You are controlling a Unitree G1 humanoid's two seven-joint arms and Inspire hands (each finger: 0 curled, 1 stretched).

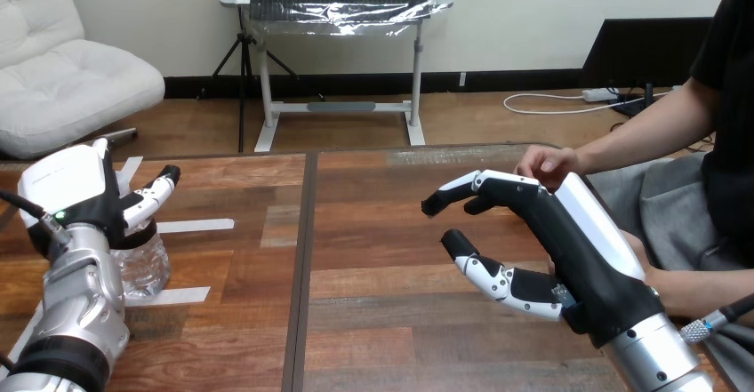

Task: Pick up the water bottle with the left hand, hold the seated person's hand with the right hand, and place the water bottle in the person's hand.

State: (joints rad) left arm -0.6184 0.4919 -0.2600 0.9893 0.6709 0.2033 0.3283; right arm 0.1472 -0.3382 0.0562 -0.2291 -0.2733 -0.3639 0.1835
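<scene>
Lower left, the left hand (76, 198) covers the clear plastic water bottle (144, 269), grip unclear; at right, the right hand (573, 254), fingers spread, is beside the person's hand (544, 163).

Table (373, 321): dark wood planks, visible grain, low sheen. Water bottle (147, 268): clear plastic, crinkled, glossy. Left hand (84, 201), right hand (569, 241): matt black plastic, smooth glossy white shells. 2 forearms (80, 312): silver metal, satin. Tape strips (191, 226): white, matt.

Clear water bottle (147, 269) near left — person's hand (544, 163) palm-down, far right
</scene>
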